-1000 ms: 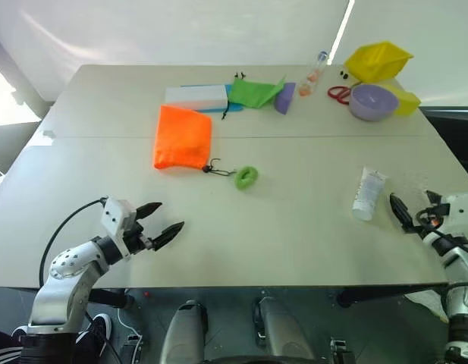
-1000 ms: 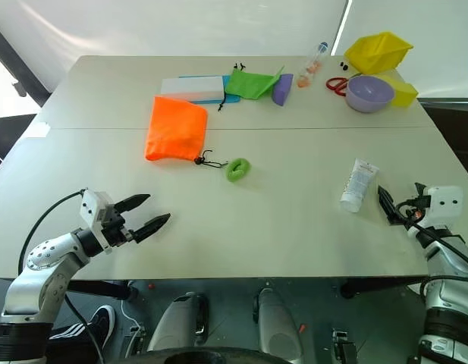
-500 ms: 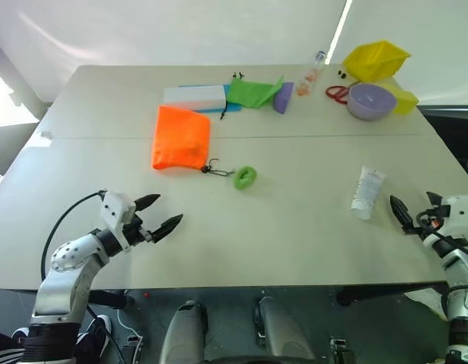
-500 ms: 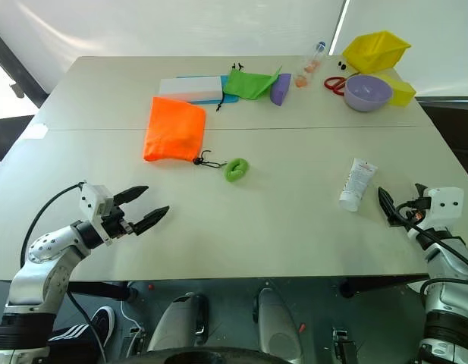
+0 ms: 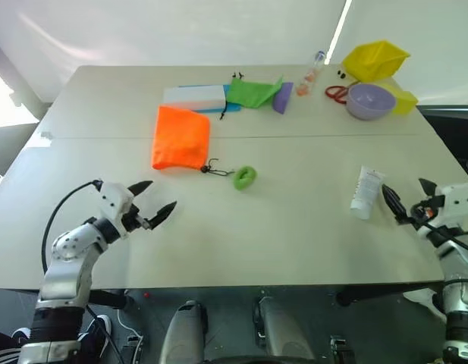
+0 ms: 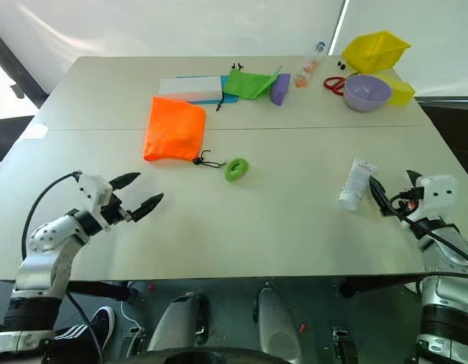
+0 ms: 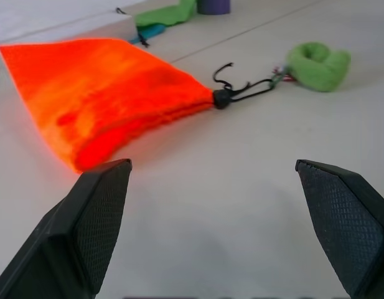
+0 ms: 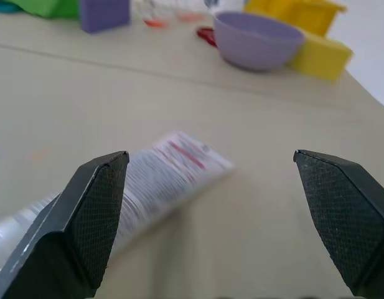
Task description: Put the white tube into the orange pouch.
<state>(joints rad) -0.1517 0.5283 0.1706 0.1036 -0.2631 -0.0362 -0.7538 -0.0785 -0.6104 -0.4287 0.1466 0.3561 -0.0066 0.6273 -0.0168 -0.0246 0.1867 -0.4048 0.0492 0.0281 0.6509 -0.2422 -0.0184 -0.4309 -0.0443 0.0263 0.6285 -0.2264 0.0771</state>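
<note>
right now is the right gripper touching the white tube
Apart. In the right wrist view, the right gripper is open and its left finger is in front of the white tube, not touching it.

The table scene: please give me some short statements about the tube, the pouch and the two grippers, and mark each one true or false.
1. The white tube lies on the table, outside the orange pouch. True.
2. The right gripper holds the tube. False: it is open, beside the tube, holding nothing.
3. The left gripper is open. True.
4. The green ring lies inside the purple bowl. False: it lies on the table, on the pouch's cord.
</note>
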